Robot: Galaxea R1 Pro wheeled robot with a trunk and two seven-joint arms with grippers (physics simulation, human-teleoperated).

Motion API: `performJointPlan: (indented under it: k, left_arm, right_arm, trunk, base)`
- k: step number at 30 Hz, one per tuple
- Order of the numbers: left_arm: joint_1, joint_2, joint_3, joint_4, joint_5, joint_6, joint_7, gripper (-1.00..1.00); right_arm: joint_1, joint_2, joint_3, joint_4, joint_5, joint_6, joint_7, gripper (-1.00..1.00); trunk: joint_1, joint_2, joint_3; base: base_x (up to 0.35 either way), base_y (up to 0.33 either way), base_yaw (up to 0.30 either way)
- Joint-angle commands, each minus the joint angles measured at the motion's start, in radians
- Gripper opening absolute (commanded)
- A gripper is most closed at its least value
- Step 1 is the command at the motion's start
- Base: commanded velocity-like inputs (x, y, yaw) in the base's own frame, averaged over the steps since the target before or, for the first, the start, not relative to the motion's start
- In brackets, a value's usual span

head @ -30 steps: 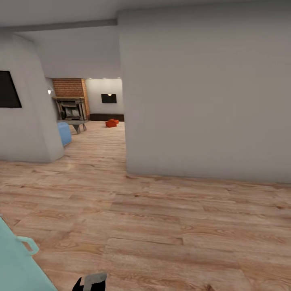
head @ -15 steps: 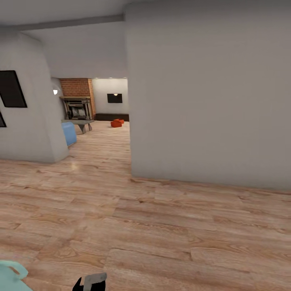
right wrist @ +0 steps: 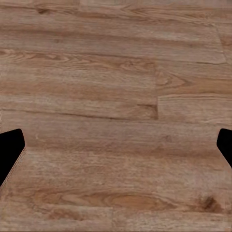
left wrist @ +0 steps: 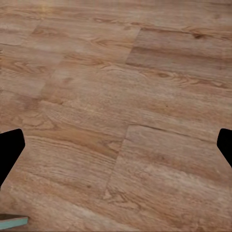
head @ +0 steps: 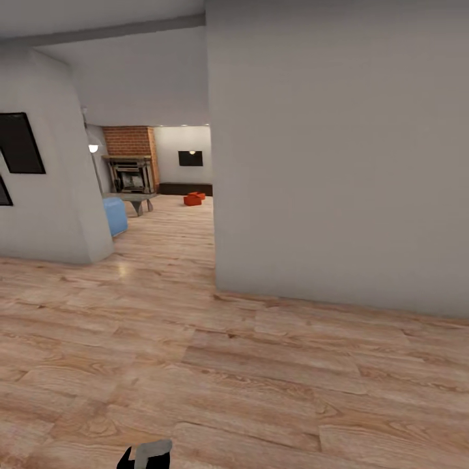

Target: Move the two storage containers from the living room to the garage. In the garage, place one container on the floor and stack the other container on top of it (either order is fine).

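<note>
The two storage containers are small orange-red boxes far down the passage, side by side on the light wood planks of the living room. The garage is out of view. In the left wrist view my left gripper is open, its black fingertips spread to the picture's edges over bare planks. The right wrist view gives the same picture of my right gripper, open with nothing between its fingertips. Both are far from the containers.
A big grey-white wall block stands close on the right, and a wall with black frames on the left; the passage runs between them. Farther in are a blue seat, a grey low table, a brick fireplace and a black TV.
The whole head view has shifted, so the camera has moved. A pale teal object at the lower left has slid out of the picture. The containers keep their place on the floor.
</note>
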Motion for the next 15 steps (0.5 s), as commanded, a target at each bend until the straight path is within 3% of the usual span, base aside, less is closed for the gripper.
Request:
performJointPlan:
  k: [1, 15]
  left_arm:
    - [-0.001, 0.000, -0.009, 0.001, 0.009, -0.004, 0.004, 1.00]
    - [-0.001, 0.000, -0.010, 0.001, 0.009, -0.004, 0.004, 1.00]
  right_arm:
    - [-0.001, 0.000, 0.005, 0.000, 0.000, -0.002, -0.007, 1.00]
    - [-0.001, 0.000, 0.005, 0.000, 0.000, 0.000, -0.008, 1.00]
  trunk:
    - [0.001, -0.001, -0.001]
    - [0.001, -0.001, -0.001]
  base:
    - [0.336, -0.100, 0.213]
    - [0.336, -0.133, 0.256]
